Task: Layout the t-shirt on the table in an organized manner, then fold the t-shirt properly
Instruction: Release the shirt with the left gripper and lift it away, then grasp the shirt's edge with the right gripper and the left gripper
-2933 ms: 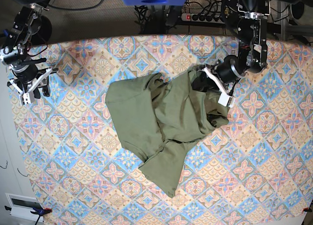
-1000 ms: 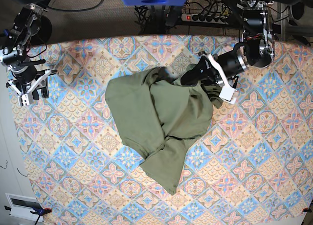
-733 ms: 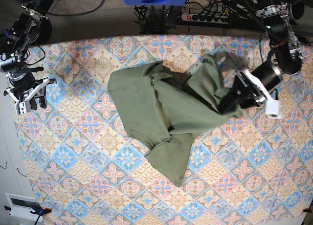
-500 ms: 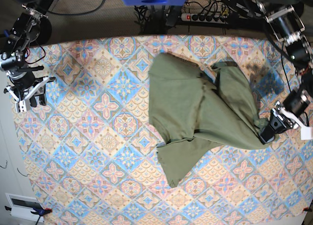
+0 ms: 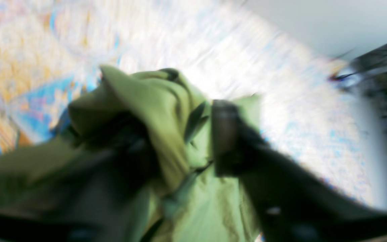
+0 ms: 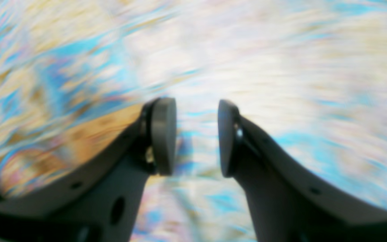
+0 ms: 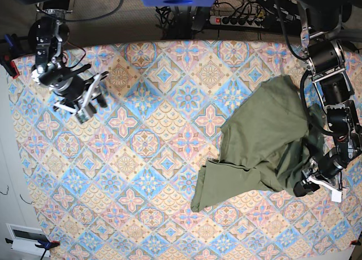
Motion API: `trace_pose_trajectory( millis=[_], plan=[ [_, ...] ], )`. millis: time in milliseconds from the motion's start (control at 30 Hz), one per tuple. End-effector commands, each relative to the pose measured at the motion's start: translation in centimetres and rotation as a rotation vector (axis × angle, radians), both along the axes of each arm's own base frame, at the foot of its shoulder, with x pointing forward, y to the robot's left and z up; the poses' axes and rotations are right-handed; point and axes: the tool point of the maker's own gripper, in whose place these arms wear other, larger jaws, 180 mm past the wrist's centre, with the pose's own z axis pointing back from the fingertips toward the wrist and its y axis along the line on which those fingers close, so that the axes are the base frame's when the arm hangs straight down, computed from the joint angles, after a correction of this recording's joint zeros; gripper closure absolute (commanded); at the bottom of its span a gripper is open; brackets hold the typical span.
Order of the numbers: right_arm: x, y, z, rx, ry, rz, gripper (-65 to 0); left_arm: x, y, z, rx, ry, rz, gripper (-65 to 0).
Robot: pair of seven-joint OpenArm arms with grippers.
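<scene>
The shirt (image 7: pixel 266 133) now lies rumpled below and between the left fingers (image 7: pixel 305 186), which have just spread after dragging it sideways; beyond them it trails toward mid-table (image 7: pixel 141 215). The right fingers (image 6: pixel 197 137), parted and empty, are well away. It still needs flattening before folding.

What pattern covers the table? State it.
Floral diamond tiles in pink, blue and cream cover the table; clearest in the base view.
</scene>
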Motion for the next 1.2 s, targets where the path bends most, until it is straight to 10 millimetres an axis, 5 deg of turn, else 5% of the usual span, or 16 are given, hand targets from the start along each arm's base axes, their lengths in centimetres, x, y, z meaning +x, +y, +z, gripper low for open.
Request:
trace_pose_trajectory(
  millis=[0,267,533,667,933,1167],
  plan=[
    [0.8,1.8,1.6,0.032,-0.061,0.058,-20.4,1.1,0.8,3.0,0.003,-0.086,0.018,-33.3],
    [0.3,12.9,2.3,0.099,-0.075,0.396,-20.6,-1.5,1.6,-0.8,0.004,-0.039,0.057,-36.3],
    [-1.3,20.1,2.6,0.218,-0.057,0.514,-20.7,-10.3,6.2,-1.4,0.124,-0.057,0.163,-36.7],
    [-3.1,22.9,0.7,0.256,0.025,0.563,-20.7,-13.6,6.4,-2.4,0.180,-0.021,0.157,-36.7],
    [-2.6,26.6,-1.2,0.062,-0.019,0.704,-20.7,-19.6,8.4,-6.1,0.162,0.091,0.251,-36.7],
    [-3.4,27.1,-1.9,0.015,-0.024,0.746,-20.7,-19.8,8.4,-8.5,0.089,0.134,0.287,-36.7]
  ],
)
